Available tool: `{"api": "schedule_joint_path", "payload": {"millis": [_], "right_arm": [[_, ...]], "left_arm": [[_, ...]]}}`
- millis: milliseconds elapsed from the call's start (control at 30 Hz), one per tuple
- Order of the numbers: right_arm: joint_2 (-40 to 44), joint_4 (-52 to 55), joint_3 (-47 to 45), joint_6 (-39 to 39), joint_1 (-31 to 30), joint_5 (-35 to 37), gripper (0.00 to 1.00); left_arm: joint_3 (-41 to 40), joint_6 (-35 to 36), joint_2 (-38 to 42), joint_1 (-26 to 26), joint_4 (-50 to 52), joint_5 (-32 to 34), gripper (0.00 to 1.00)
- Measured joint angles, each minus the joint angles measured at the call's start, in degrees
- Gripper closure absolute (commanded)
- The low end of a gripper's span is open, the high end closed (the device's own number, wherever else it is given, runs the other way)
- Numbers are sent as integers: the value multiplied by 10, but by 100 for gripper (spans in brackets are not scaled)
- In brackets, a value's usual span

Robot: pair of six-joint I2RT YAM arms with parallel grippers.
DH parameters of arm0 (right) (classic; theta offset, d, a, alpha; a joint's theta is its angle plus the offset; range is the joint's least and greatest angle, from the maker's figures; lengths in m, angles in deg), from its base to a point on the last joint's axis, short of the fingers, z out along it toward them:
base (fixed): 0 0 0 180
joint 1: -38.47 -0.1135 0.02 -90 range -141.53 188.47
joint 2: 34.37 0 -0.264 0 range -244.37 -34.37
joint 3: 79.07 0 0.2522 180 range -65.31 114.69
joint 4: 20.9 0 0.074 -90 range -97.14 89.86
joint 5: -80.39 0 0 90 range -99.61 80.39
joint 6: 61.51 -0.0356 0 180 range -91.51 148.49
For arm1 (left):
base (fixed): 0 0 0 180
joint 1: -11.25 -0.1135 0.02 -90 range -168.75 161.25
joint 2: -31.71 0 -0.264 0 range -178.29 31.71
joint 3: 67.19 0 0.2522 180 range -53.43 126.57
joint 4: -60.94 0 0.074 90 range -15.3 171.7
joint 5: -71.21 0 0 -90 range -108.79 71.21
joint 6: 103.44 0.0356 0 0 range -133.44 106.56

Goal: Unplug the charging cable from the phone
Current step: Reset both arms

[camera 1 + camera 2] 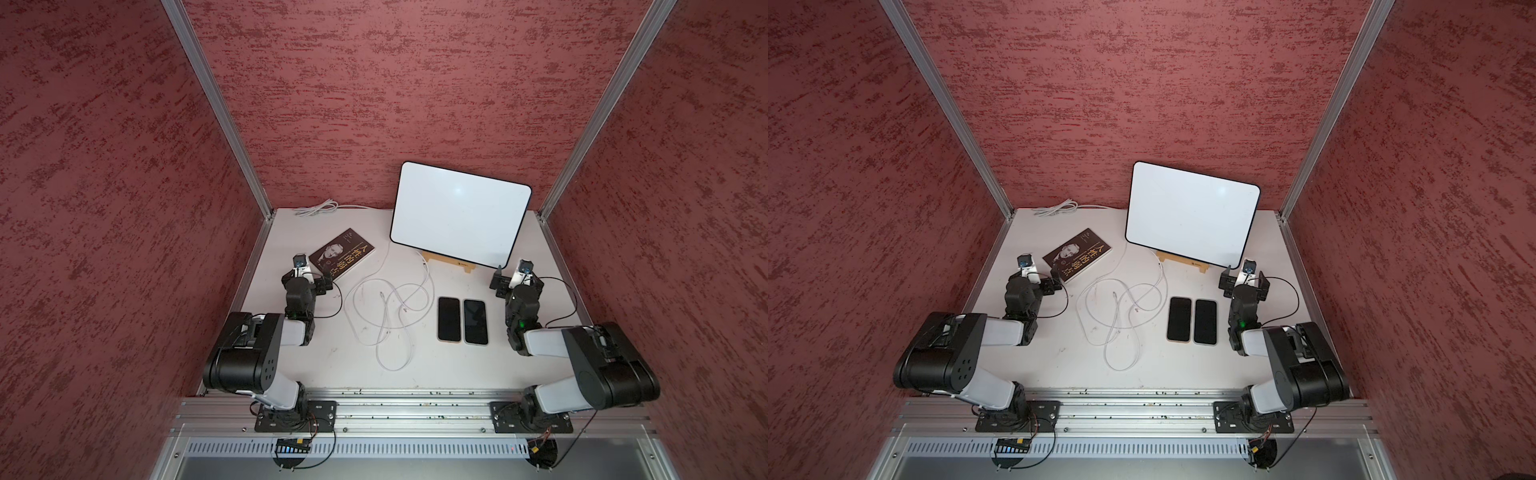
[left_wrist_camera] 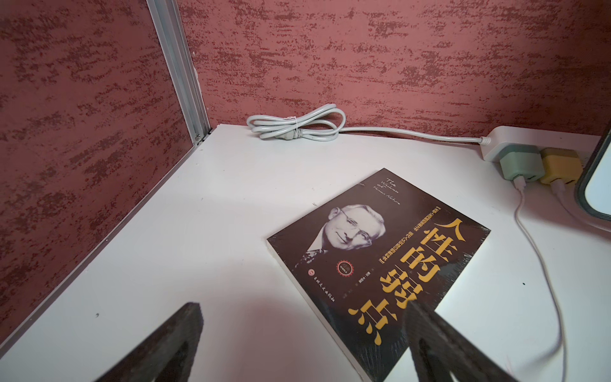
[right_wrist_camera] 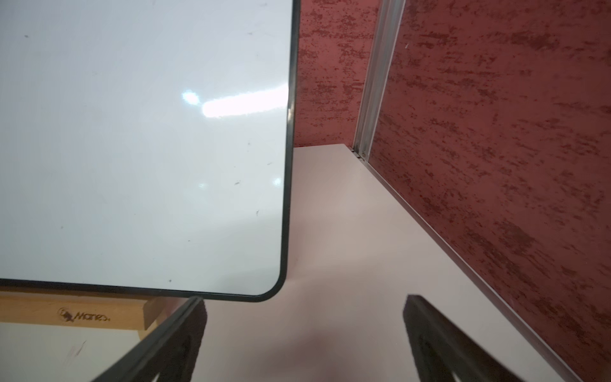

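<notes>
Pale tabletop (image 1: 299,365) holds two dark phones (image 1: 449,319) side by side before the whiteboard (image 1: 459,212), two white charging cables (image 1: 392,369) looped beside them. Both arms crouch folded, flanking the whiteboard: left gripper (image 2: 303,304) over one book (image 2: 380,258), right gripper (image 3: 305,297) at the board's corner, both spread wide, empty.

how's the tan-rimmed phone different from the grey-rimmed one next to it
The tan-rimmed phone has a tan border, while the grey-rimmed phone has a silver-grey one. The tan-rimmed phone lies next to the loose white cables; the grey-rimmed phone lies on its other side, away from them. Both lie flat and parallel, side by side, with dark screens facing up, and no cable visibly reaches either.
</notes>
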Motion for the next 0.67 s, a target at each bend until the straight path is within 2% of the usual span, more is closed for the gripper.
{"api": "schedule_joint_path", "payload": {"millis": [133,667], "right_arm": [[-25,6,0,7,3,-33,1],[-24,37,31,9,10,-61,1]], "left_arm": [[0,0,0,0,0,0,0],[0,0,0,0,0,0,0]]}}
